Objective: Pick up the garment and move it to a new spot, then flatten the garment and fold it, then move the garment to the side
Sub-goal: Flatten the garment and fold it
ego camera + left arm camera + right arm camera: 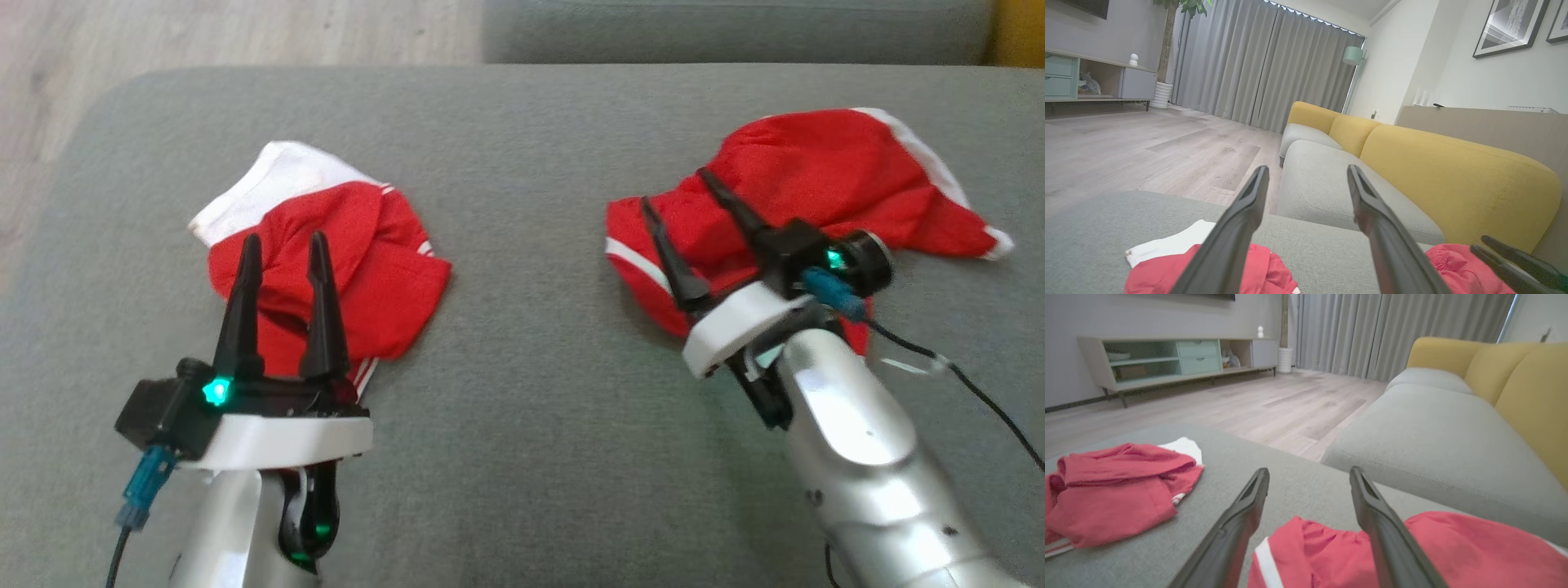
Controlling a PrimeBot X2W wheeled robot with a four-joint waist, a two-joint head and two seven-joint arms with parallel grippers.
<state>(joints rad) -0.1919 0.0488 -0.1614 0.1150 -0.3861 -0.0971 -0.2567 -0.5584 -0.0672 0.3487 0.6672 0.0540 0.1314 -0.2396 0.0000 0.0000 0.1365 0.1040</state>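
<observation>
Two red garments lie well apart on the grey cushion (522, 343). The right garment (816, 163) sits crumpled toward the cushion's right side, with its white-striped edge (630, 251) nearest the centre. The left garment (367, 253) lies bunched toward the left side.

The right gripper (676, 187) hovers over the near corner of the right garment, fingers spread wide with nothing between them. The left gripper (284, 237) hangs over the left garment, its jaws likewise fully apart and empty.

Judged step: the right garment appears set down and ready for flattening.

Recommended procedure:
1. Lower the right gripper onto the striped edge and pinch a single layer. A thick fold would probably drag the whole heap.
2. Bring the left gripper across to the opposite edge, so that the two holds can pull against each other.
3. Draw the holds outward, low over the cushion — lifting high would likely let the cloth fold back on itself.

Caution: the cushion looks soft, so fingertips pressed deep may catch the upholstery. Keep the arms clear of the left garment throughout.
</observation>
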